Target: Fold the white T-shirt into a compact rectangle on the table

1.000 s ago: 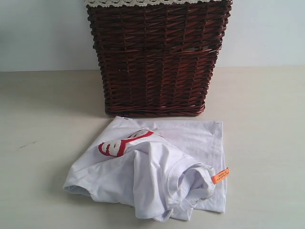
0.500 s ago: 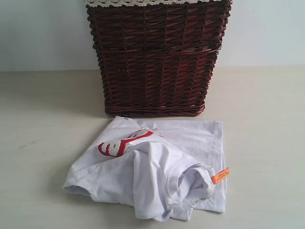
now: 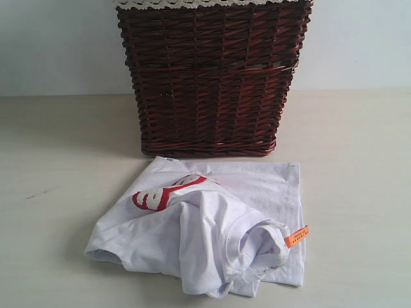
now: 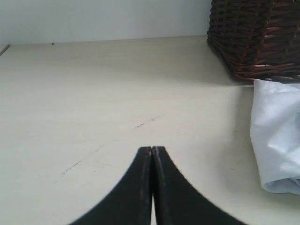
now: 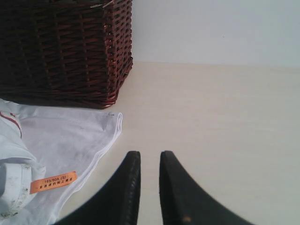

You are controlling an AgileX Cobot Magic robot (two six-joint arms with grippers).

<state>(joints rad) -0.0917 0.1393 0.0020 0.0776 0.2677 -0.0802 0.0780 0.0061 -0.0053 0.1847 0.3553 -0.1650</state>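
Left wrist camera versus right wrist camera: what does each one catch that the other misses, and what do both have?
Only the left wrist view: the left gripper, jaws pressed together, and faint dark scuffs on the table. Only the right wrist view: the right gripper, jaws slightly apart, plus the orange tag, collar and a sliver of red lettering on the white T-shirt. Both: the dark wicker basket, part of that T-shirt by its base, the table and the pale wall.

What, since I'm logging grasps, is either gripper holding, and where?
Nothing: left gripper shut empty, right gripper slightly parted, empty; both clear of the white T-shirt.
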